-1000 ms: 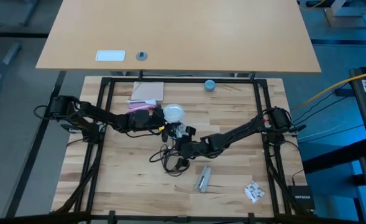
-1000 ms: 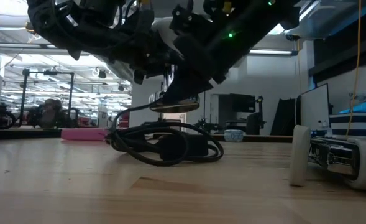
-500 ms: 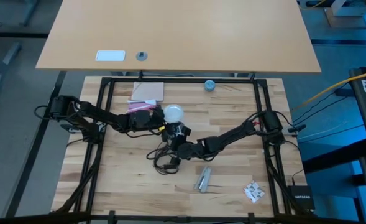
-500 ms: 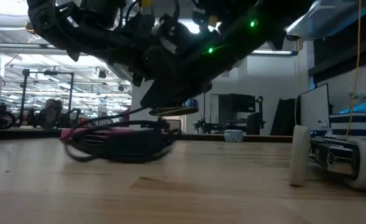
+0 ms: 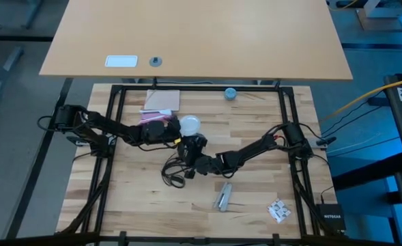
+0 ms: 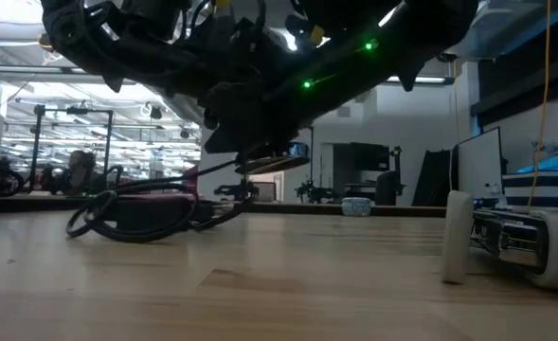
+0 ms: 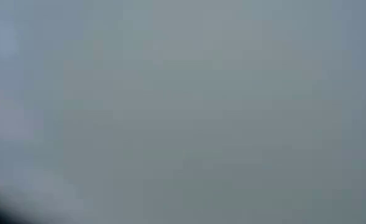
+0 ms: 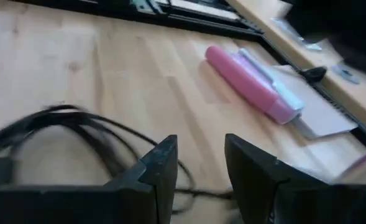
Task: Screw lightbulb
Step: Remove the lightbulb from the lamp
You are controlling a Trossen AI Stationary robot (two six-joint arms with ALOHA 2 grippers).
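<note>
Compared with one second ago, the right gripper (image 5: 189,152) has moved toward the left side of the table and a little away from the front edge, and the tangled black cable (image 5: 174,171) was dragged the same way, so in the low view it now lies further left. Seen from above, the small white frosted lightbulb (image 5: 190,124) sits near the middle of the pale wooden slatted table (image 5: 255,178), at the tip of the left gripper (image 5: 178,131), which reaches in from the left side; if its fingers press on the bulb or stand a little apart from it I cannot tell. The right gripper is just beside the bulb, on the side of the front edge. Behind the left arm a pink cylinder (image 5: 153,116) lies beside a beige flat card (image 5: 162,100), a small blue round object (image 5: 231,93) is near the back edge, and a grey metal tool (image 5: 224,195) and a crumpled silver piece (image 5: 278,210) lie toward the front right. In the low view both dark arms fill the upper part, and a flat round metal disc (image 6: 271,163) hangs under them above the table surface, with the cable (image 6: 141,214) resting on the wood. The left wrist view gives only a grey blur. In the right wrist view the two dark fingers (image 8: 161,168) stand apart with empty space between them, above the cable (image 8: 77,127), and the pink cylinder (image 8: 248,84) lies further off.
</note>
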